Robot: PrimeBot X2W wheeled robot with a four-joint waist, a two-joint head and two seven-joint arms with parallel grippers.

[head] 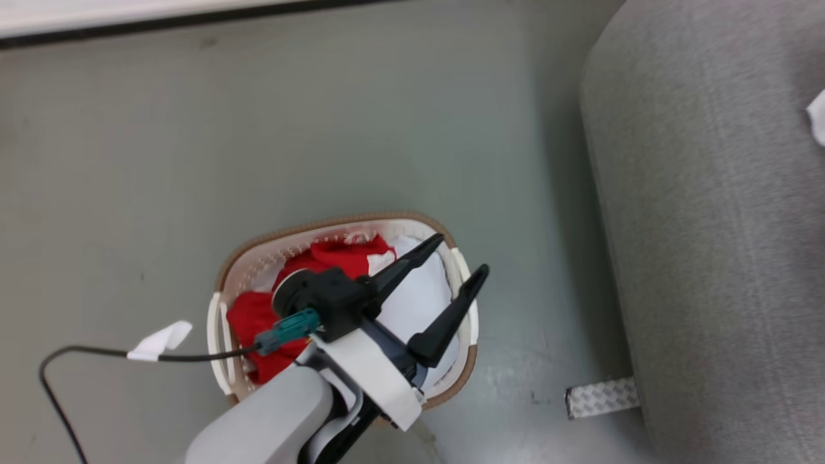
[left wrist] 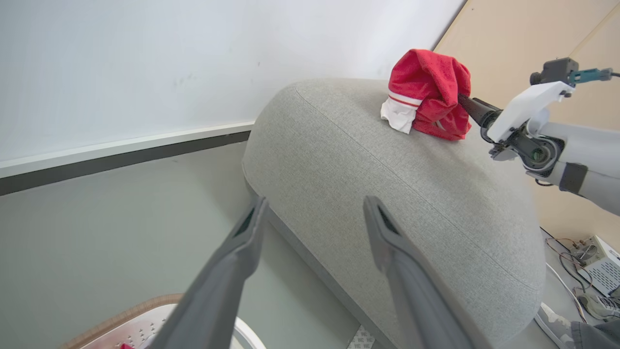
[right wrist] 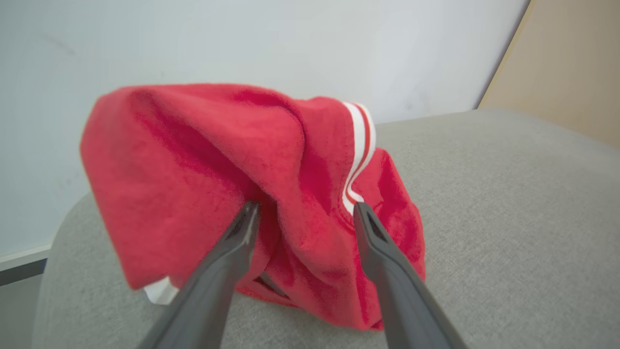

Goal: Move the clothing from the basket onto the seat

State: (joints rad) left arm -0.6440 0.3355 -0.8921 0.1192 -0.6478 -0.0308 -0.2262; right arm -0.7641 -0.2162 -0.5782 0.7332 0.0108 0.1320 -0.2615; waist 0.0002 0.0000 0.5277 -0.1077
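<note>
Head view first: the left gripper [head: 463,254] hangs right over the basket [head: 322,224], jaws spread wide and empty, and under them more clothing [head: 341,254] lies heaped inside, red folds against a white panel. The basket stands on the floor [head: 322,129], with the big grey seat [head: 709,225] well off to the right. Over to the left wrist view: those two long fingers frame the rounded front of the seat, and up on its top sits a bunched red garment [left wrist: 426,87], a white panel and a striped band showing, with the right arm [left wrist: 581,150] reaching in and its fingers against the cloth. Now the right wrist view, and here is the close look: the right gripper [right wrist: 305,211] has its jaws apart, the red cloth bulging loosely between them and resting on the grey upholstery, not pinched as far as I can judge. So this looks like the drop-off of one piece. Next, the right arm needs to back straight out without snagging a fold, and the left needs to dip down and pinch the next heap in the basket.
</note>
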